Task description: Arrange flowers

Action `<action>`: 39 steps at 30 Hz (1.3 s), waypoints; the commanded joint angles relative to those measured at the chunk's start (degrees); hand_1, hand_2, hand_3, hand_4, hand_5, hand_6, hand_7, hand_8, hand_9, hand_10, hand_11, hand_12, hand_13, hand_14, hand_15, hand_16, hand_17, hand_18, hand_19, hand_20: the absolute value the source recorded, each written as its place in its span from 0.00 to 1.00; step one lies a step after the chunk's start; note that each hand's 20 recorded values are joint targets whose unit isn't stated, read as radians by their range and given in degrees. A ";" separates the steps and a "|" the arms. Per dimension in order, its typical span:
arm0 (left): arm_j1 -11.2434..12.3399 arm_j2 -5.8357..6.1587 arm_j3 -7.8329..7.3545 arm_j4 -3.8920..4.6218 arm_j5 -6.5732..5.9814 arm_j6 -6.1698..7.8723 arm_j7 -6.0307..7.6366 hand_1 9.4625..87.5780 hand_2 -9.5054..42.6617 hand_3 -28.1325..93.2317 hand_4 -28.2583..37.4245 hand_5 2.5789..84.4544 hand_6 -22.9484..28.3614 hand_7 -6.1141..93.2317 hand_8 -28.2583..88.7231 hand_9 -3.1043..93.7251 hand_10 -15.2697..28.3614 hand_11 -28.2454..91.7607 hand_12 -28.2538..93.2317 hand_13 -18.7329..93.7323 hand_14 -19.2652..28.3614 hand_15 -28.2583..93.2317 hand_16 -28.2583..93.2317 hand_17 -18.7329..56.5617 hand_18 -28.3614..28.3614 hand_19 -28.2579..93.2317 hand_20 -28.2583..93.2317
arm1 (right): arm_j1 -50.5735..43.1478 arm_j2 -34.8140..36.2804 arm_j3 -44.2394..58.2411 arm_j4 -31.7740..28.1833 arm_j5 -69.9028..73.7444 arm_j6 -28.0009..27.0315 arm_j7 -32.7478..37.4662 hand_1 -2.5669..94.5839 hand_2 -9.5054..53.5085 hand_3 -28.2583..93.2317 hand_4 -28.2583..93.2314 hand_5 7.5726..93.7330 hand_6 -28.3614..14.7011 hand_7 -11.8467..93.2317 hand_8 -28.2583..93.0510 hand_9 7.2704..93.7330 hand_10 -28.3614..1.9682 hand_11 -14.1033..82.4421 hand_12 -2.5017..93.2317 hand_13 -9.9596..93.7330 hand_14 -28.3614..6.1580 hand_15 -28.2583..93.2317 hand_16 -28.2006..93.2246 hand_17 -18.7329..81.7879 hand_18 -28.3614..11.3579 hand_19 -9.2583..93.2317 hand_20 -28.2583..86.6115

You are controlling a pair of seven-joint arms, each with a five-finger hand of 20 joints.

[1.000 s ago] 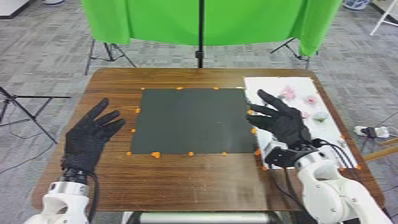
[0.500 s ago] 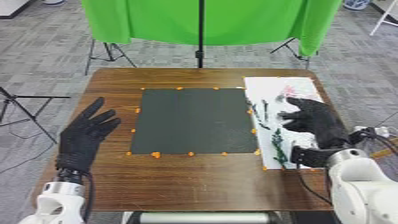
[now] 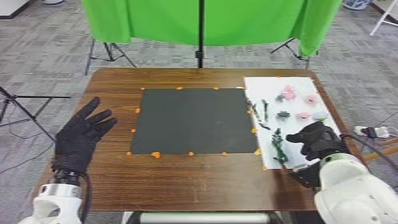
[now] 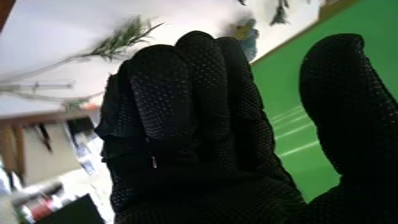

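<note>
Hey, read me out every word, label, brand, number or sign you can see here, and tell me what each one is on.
No text can be read.
Dark square: no lettering seen.
White sheet under the flowers: no lettering seen.
Right hand: pale dots on the glove, no letters.
Red and white things in the background: too blurred to tell whether they carry print.

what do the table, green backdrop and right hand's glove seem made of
Table: likely wood or wood-look laminate, faintly glossy, with streaky brown grain. Green backdrop: probably cloth, matte, hanging in soft folds. Right hand's glove: matte black fabric, possibly knit, its surface finely dotted.
</note>
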 commanded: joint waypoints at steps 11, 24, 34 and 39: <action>0.20 -0.06 0.03 0.11 -0.34 0.43 -0.13 0.17 0.29 0.87 0.00 0.40 0.55 0.18 0.16 0.40 0.77 0.43 0.34 0.40 0.96 0.64 0.18 0.13 1.00 0.67 0.35 | 11.72 1.27 -19.84 8.44 -16.21 -5.42 7.95 0.38 0.00 0.83 0.04 0.65 0.52 0.32 0.12 0.71 0.35 0.73 0.23 0.77 0.44 0.83 0.34 0.55 0.05 1.00 0.37; 0.60 -0.83 -0.75 -0.23 -0.09 0.50 -1.26 0.17 0.29 0.87 0.00 0.40 0.55 0.18 0.16 0.40 0.78 0.43 0.33 0.40 0.96 0.64 0.18 0.13 1.00 0.67 0.35 | 18.47 -0.41 -31.30 15.74 -21.75 -9.25 8.88 0.50 0.00 0.81 0.01 0.73 0.52 0.45 0.22 0.76 0.41 0.73 0.24 0.82 0.49 0.81 0.35 0.58 0.07 1.00 0.39; 1.48 -0.31 -1.27 -0.65 -0.52 1.22 0.12 0.17 0.29 0.87 0.00 0.40 0.55 0.18 0.16 0.40 0.78 0.43 0.33 0.40 0.96 0.64 0.18 0.13 1.00 0.67 0.35 | 18.69 3.05 -31.80 15.44 -26.42 -1.31 10.01 0.62 0.00 0.80 0.00 0.90 0.55 0.41 0.30 0.93 0.57 0.65 0.29 0.93 0.60 0.78 0.38 0.68 0.16 1.00 0.51; 1.61 -0.13 -1.50 -0.83 -0.40 0.99 0.45 0.17 0.29 0.87 0.00 0.40 0.55 0.18 0.16 0.40 0.78 0.43 0.33 0.40 0.96 0.64 0.18 0.13 1.00 0.67 0.35 | 18.62 3.93 -30.34 13.03 -29.02 2.88 10.48 0.62 0.00 0.81 0.00 0.92 0.54 0.39 0.32 0.95 0.56 0.65 0.29 0.95 0.61 0.77 0.39 0.70 0.15 1.00 0.54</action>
